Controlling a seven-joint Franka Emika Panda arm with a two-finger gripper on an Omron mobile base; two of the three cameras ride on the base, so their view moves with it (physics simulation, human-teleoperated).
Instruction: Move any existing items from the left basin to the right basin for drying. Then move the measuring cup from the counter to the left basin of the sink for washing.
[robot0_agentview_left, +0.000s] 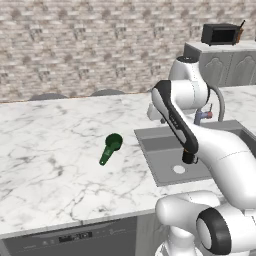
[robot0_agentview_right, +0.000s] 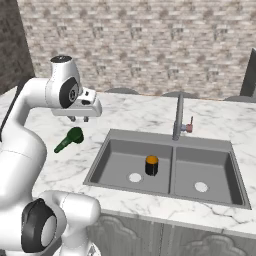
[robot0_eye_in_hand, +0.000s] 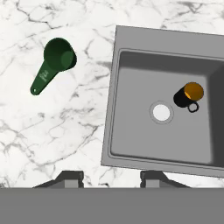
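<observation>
Currently one measuring cup (robot0_eye_in_hand: 54, 61) lies on the counter (robot0_agentview_left: 45, 150): dark green, smooth plastic, round bowl, long straight handle running toward 7 o'clock in the hand view. One squat round item (robot0_agentview_right: 151, 165), orange-yellow on top with a black body and small black loop, stands in the left basin (robot0_agentview_right: 117, 167) at 2 o'clock from its pale round drain. The right basin (robot0_agentview_right: 205, 172) has one drain. The gripper (robot0_agentview_right: 79, 119) hangs above the counter, fingers spread apart, holding nothing.
</observation>
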